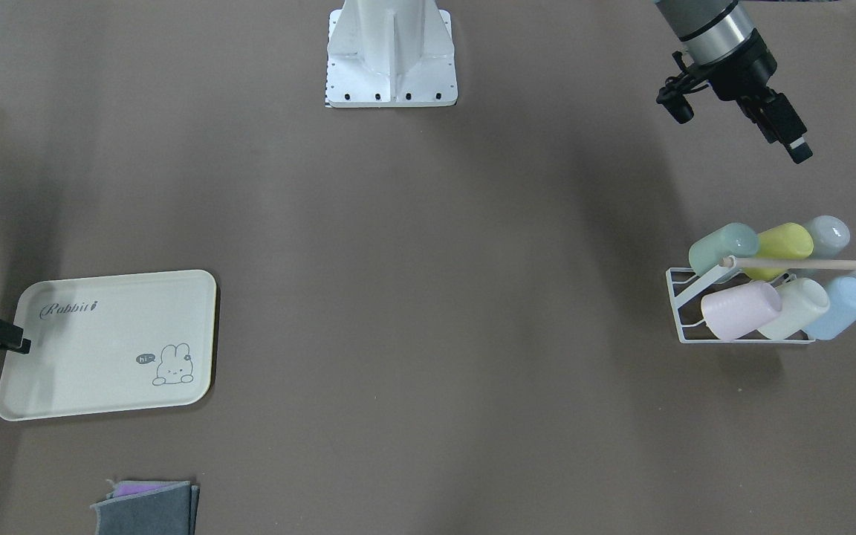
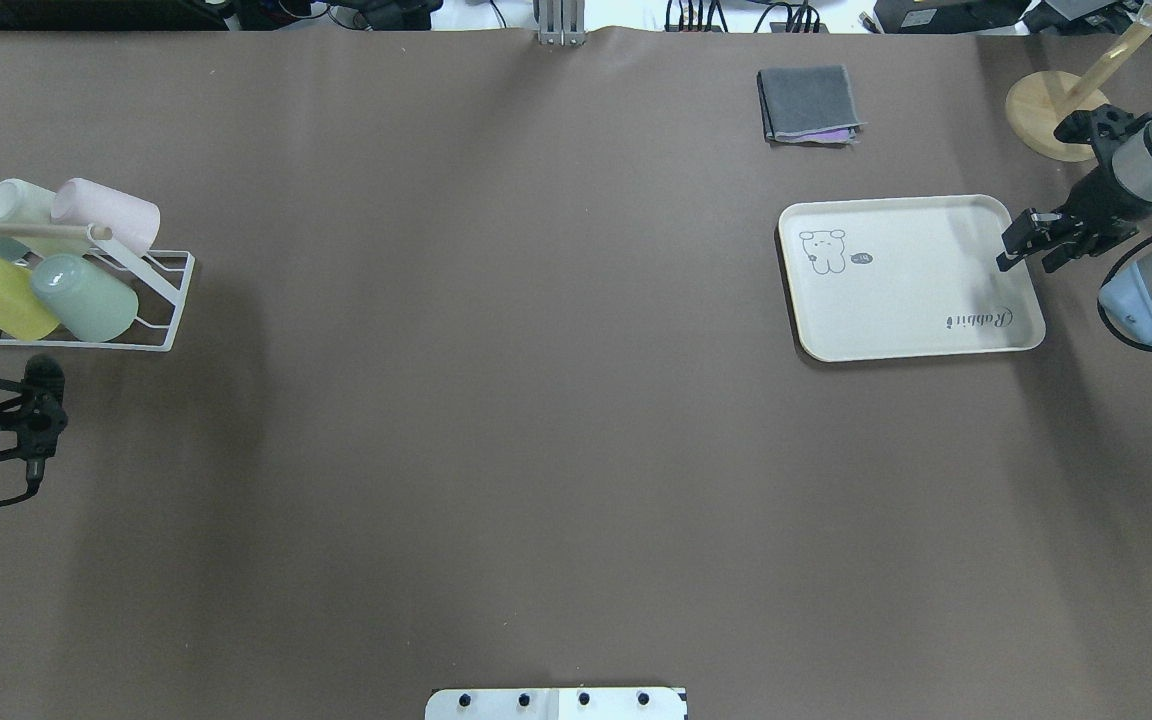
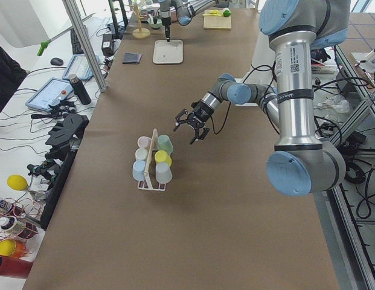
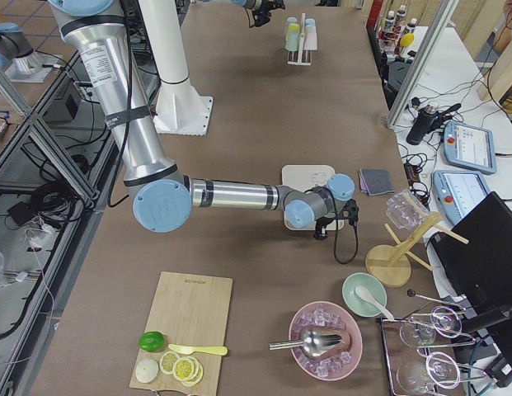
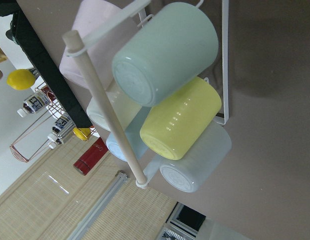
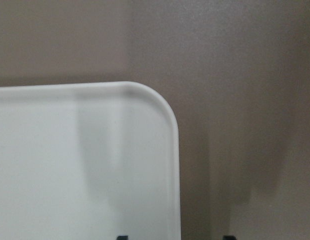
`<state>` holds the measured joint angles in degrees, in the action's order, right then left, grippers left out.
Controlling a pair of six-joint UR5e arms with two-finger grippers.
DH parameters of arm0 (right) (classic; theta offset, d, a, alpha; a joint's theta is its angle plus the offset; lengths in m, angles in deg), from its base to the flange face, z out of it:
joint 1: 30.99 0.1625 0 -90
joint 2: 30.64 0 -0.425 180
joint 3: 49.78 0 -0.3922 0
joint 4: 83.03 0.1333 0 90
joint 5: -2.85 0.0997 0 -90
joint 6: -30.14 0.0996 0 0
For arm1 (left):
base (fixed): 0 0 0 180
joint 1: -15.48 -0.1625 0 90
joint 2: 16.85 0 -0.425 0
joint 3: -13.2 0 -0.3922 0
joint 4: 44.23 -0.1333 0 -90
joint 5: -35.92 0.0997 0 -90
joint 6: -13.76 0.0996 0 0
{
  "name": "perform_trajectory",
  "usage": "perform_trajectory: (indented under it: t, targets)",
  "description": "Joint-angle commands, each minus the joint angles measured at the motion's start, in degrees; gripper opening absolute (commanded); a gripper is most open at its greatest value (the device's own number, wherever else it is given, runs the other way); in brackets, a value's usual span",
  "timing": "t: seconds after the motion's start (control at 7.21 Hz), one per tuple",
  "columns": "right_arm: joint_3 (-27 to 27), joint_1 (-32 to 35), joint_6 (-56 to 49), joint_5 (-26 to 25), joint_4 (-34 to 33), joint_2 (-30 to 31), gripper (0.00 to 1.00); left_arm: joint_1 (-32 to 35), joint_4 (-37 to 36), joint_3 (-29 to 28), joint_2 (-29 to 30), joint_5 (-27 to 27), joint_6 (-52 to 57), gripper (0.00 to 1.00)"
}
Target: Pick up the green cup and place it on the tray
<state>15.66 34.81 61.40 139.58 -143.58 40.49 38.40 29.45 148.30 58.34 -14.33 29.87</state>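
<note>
The green cup [image 1: 724, 247] lies on its side on a white wire rack [image 1: 684, 306] among other pastel cups, beside a yellow-green one [image 1: 779, 245]. In the left wrist view the green cup [image 5: 164, 52] is close, its base toward the camera. My left gripper [image 2: 36, 420] hovers open near the rack, a little toward the robot's side of it, and touches nothing. The cream tray [image 2: 916, 290] with the bunny drawing lies far across the table. My right gripper [image 2: 1031, 245] hangs open and empty over the tray's edge [image 6: 175, 150].
A folded grey cloth [image 2: 808, 103] lies beyond the tray, and a wooden stand [image 2: 1054, 112] stands near the right arm. The robot's base plate [image 1: 391, 82] sits mid-table on the robot's side. A cutting board [image 4: 185, 318] and bowls are at the right end.
</note>
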Motion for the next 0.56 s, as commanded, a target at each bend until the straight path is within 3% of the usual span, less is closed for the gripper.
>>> perform_trajectory:
  t: [0.0, 0.28, 0.42]
  targets:
    - [-0.05, -0.14, 0.02, -0.06, 0.00, -0.03, 0.63, -5.76, 4.98, 0.08, -4.88, 6.62, 0.32, 0.98]
    - [-0.13, -0.23, 0.02, -0.06, 0.00, -0.03, 0.61, -14.17, 4.63, -0.18, -8.02, 16.35, 0.33, 0.98]
    - [-0.48, -0.23, 0.02, -0.06, 0.00, -0.12, 0.61, -16.57, 4.54, -0.44, -9.61, 17.71, 0.24, 0.98]
